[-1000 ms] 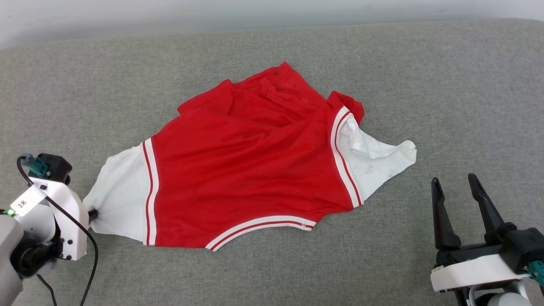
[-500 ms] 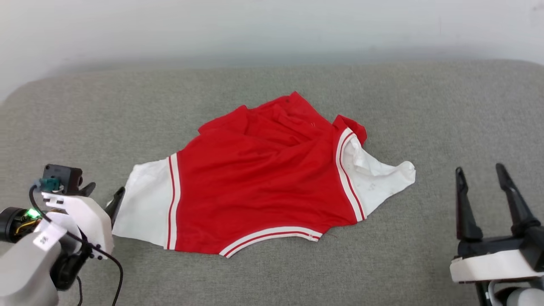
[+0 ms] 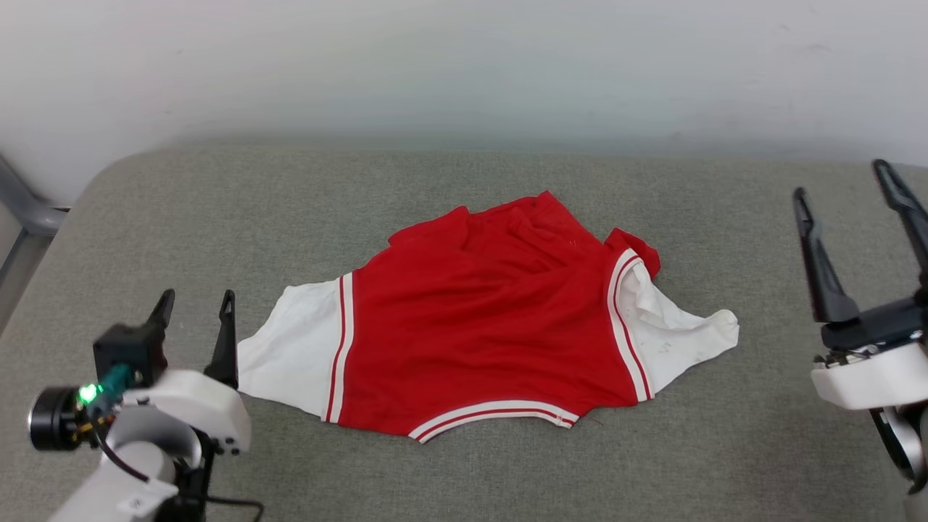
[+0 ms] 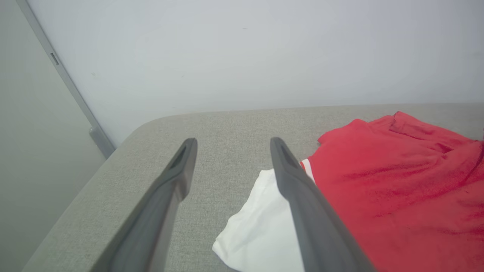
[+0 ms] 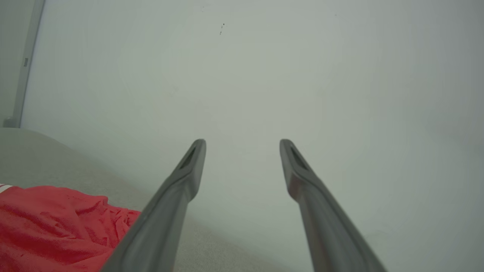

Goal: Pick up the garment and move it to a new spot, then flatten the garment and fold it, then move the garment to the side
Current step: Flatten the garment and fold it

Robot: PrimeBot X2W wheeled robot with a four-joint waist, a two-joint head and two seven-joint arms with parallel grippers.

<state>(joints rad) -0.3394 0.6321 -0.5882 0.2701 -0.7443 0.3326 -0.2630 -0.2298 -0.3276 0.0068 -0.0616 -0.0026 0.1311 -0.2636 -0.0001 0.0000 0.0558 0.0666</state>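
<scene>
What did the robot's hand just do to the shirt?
The left gripper let go of the white sleeve of the garment: a second ago it pinched the sleeve's edge, now it stands open beside it. The garment lies spread on the grey cushion as before; the right gripper stayed open.

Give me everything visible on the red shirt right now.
The garment is a red shirt of thin, smooth-looking cloth with white short sleeves and red-white striped trim. It lies loose on the grey padded surface, plain red face up, bunched along its far edge. The left-hand sleeve lies fairly flat; the right-hand sleeve is crumpled, with faint dark marks. The open left end effector stands beside the left-hand sleeve, gripping nothing.
</scene>
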